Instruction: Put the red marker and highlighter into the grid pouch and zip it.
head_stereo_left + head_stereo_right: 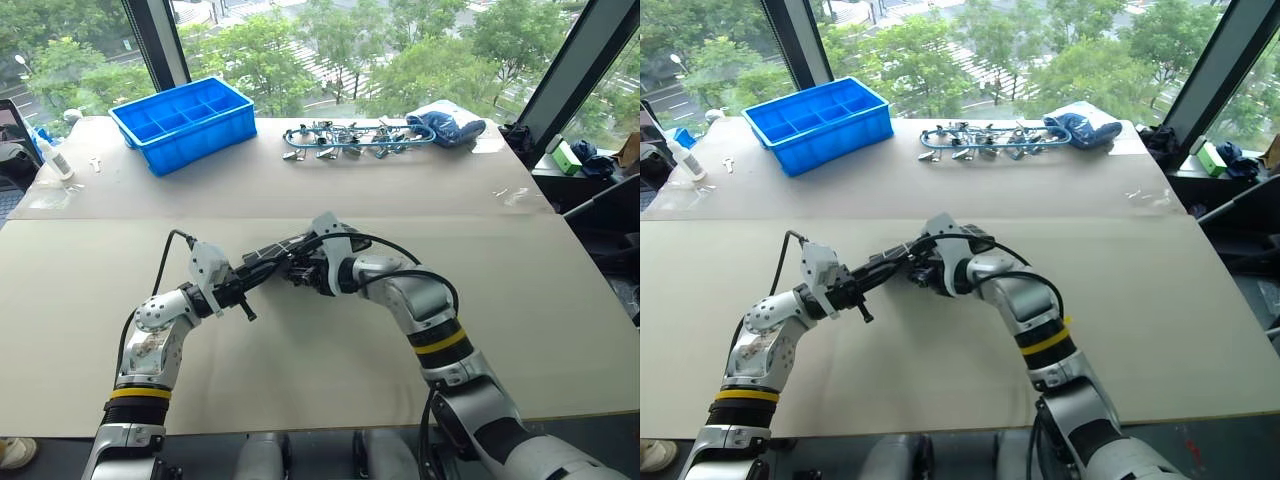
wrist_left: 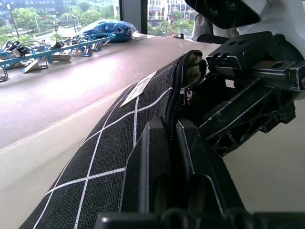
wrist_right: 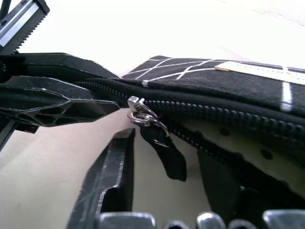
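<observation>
Left tool gripping grid pouch, half-unzipped

Pale table; at far edge, blue bin, pile of metal clips, blue bundle, white bottle at left.

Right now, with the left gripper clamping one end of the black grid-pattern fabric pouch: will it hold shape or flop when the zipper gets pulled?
Probably floppy: the black grid-pattern fabric pouch is soft cloth, and its open zipper mouth gapes unevenly. Likely light too, since the left gripper holds it off the table by one end. The zipper pull strap dangles loosely, so it may swing away from the right gripper.
</observation>
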You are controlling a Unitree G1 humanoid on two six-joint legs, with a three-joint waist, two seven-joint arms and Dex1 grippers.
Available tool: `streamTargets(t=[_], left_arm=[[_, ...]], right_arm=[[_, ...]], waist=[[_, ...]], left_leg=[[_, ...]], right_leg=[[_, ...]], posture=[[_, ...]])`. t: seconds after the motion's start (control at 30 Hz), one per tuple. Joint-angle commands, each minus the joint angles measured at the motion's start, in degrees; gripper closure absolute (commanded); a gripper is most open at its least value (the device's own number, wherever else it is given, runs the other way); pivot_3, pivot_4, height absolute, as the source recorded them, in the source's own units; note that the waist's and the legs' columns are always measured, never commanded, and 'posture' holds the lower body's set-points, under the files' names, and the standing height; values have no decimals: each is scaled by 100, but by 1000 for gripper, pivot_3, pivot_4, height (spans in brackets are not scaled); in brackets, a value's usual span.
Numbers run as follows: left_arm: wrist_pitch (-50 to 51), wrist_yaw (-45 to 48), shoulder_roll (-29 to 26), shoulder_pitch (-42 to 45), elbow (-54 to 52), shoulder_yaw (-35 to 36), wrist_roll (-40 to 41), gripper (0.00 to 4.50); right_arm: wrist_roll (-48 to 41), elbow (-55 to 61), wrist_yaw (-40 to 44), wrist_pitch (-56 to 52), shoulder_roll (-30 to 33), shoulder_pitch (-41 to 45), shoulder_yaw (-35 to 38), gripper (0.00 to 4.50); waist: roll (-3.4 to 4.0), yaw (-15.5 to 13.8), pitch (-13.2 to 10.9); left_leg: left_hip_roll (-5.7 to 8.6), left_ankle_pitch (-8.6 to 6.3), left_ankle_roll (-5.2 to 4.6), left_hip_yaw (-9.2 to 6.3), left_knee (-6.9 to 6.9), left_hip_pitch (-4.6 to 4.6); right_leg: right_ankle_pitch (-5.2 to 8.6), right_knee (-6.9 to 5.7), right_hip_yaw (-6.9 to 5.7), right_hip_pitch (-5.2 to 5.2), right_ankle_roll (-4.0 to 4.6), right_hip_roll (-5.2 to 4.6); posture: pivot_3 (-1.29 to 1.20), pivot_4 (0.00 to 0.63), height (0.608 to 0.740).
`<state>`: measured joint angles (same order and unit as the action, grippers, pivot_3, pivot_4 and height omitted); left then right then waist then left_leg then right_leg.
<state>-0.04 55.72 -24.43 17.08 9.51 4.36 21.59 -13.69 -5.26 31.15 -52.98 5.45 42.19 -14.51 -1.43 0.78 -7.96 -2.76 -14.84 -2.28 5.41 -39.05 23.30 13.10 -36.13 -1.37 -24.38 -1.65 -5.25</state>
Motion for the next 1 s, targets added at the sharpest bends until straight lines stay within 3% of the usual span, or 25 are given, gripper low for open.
streamTargets(t=[0.03, 0.07, 0.4, 0.6, 0.8, 0.9, 1.0], left_arm=[[-127, 19, 10, 71, -57, 7, 23, 4500], [-129, 20, 12, 80, -48, 4, 21, 4500], [-119, 8, 16, 104, -49, -5, 25, 4500], [-145, -15, 21, 88, -29, -7, 31, 4500], [-164, 11, 13, 102, 22, -16, 48, 4500], [-160, 58, 33, 159, 61, -35, 81, 4500], [-147, 109, 86, 245, 90, -68, 112, 4500]], right_arm=[[-82, 278, 49, 162, 68, 103, 171, 4143], [-96, 298, 64, 160, 102, 104, 188, 4420], [-301, 898, 168, -274, 556, -106, 387, 4420], [-447, 1765, 595, -617, 1937, -731, 612, 4420], [-474, 1840, 782, -518, 3029, -1064, 1024, 4420], [-550, 1826, 805, -579, 3096, -1092, 1011, 4420], [-672, 1908, 681, -602, 2766, -1169, 920, 4420]], waist=[[0, 4, 0], [0, 6, 0], [0, 0, 0], [0, -45, 0], [-1, -20, 0], [-1, 6, 0], [-1, -2, 0]], left_leg=[[0, 0, 0, 0, 0, 0], [0, 0, 0, -1, 0, 0], [0, 0, -1, -3, 1, 0], [4, -3, -5, -8, 0, 6], [2, -4, -7, -8, 2, -2], [0, -4, -7, -7, 6, -8], [0, -4, -7, -7, 5, -6]], right_leg=[[0, 1, 0, 0, 0, 0], [0, 1, 0, 0, 0, 0], [0, 2, 0, 0, 0, 0], [0, 9, -5, 3, -1, -7], [1, 17, 0, 3, 0, -1], [1, 17, 7, 2, 1, 4], [1, 16, 7, 2, 1, 3]], posture=[[0, 150, 740], [0, 150, 740], [0, 150, 740], [0, 150, 740], [0, 150, 740], [0, 150, 740], [0, 150, 740]])
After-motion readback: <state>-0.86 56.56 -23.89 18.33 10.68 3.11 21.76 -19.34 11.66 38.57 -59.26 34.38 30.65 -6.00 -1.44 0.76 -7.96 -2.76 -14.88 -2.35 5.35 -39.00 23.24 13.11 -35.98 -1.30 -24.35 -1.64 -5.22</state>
